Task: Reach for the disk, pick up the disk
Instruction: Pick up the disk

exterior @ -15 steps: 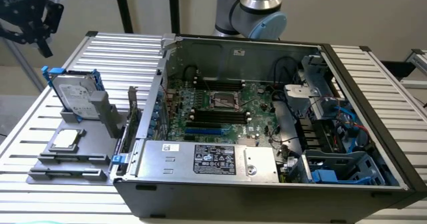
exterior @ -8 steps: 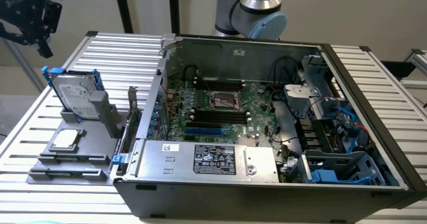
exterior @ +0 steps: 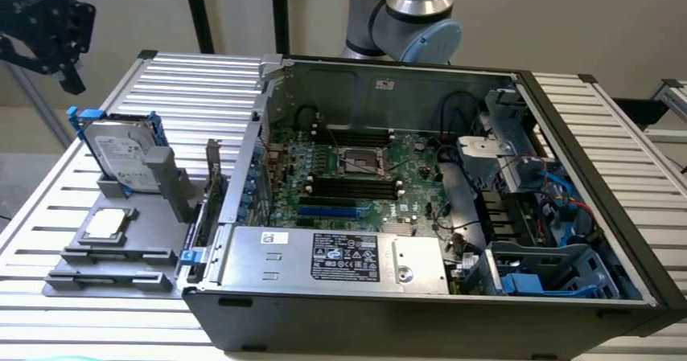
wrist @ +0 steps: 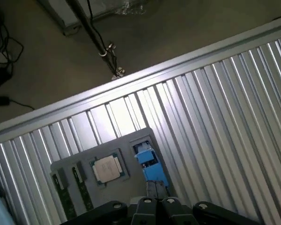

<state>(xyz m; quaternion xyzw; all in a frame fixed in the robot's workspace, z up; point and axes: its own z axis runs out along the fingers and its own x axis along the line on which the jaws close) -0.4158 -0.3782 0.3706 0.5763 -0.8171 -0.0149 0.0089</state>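
Observation:
The disk (exterior: 121, 148) stands upright in a grey holder (exterior: 161, 180) on the slatted table, at the exterior view's left. It is a silver-grey drive with a white label and blue rails along its edges. My black gripper (exterior: 45, 71) hangs closed high above and behind it, well apart from it, nearer the table's far corner. The wrist view looks down on the disk's blue top edge (wrist: 149, 164), just beyond the gripper's black housing (wrist: 154, 211).
A small silver chip (exterior: 108, 224) (wrist: 106, 168) lies flat on the grey fixture (exterior: 118, 258) in front of the disk. An open computer case (exterior: 429, 192) takes up the table's middle and right. The table's edge (wrist: 131, 82) and floor cables lie beyond.

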